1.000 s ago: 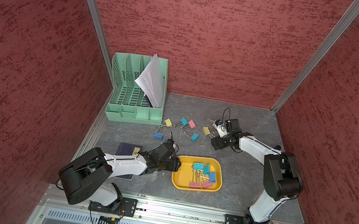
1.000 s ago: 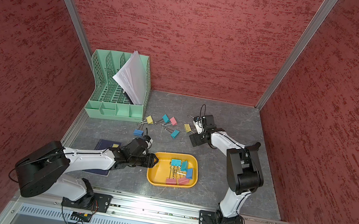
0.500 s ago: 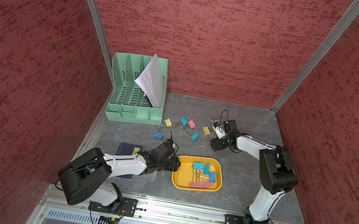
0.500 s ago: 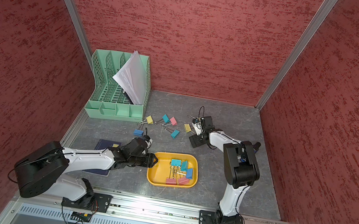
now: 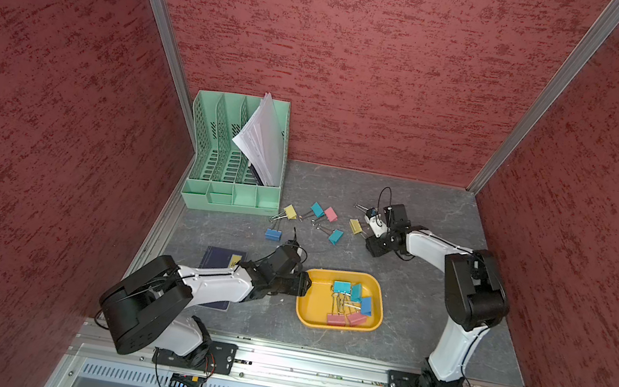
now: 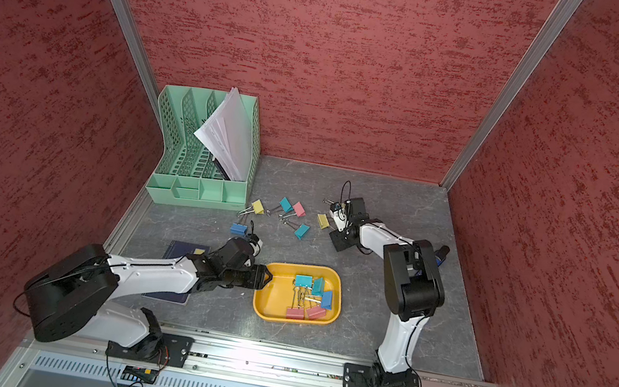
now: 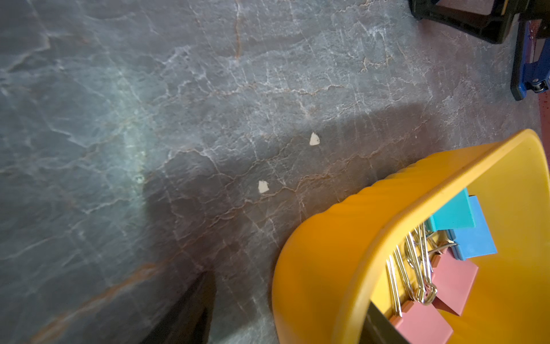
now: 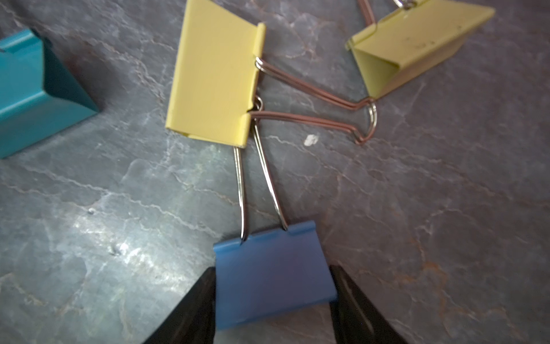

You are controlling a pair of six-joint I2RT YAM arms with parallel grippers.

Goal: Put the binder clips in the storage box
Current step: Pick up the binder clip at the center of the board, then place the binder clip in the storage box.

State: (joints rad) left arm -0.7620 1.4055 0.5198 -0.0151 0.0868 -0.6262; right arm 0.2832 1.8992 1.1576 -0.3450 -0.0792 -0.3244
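The storage box [image 5: 313, 304] is a shallow yellow-orange tub at the front middle, also in the left wrist view [image 7: 321, 253]. It holds several binder clips [image 5: 356, 291], teal, blue and pink. My left gripper [image 5: 304, 284] is open astride the box's left wall, one finger inside and one outside [image 7: 196, 303]. Several more clips lie loose behind the box, among them a yellow one [image 5: 355, 226] and a teal one [image 5: 335, 237]. My right gripper [image 8: 272, 271] is closing on a blue clip [image 8: 265, 250], low over the table, its wire handles pointing at a yellow clip [image 8: 214, 80].
A mint-green file organizer [image 5: 234, 166] with papers stands at the back left. A dark blue notebook [image 5: 221, 262] lies under my left arm. A blue stapler [image 6: 438, 257] shows behind the right arm. Red walls enclose the table on three sides.
My right gripper is closing from wide open onto the blue clip, and its arm has swung a little left. The left arm has not moved.
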